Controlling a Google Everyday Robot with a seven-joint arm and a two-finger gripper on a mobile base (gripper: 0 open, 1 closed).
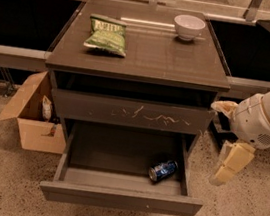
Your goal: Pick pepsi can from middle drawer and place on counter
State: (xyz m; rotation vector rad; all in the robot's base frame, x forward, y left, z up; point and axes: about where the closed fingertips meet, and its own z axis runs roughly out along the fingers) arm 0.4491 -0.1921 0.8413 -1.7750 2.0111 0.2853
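The pepsi can [162, 170] lies on its side in the right front part of the open drawer [120, 198], which is pulled out at the bottom of the cabinet. Above it, the drawer front with pale scratches [132, 112] is closed. The counter [147, 56] is the cabinet's top. My gripper [231, 164] hangs from the white arm [267, 117] at the right, outside the drawer, beside its right wall and above the floor. It is apart from the can and holds nothing that I can see.
A green chip bag [107, 35] lies on the counter's left side and a white bowl [189, 26] stands at its back right. An open cardboard box [32, 117] sits on the floor left of the cabinet. Dark ledges run along both sides.
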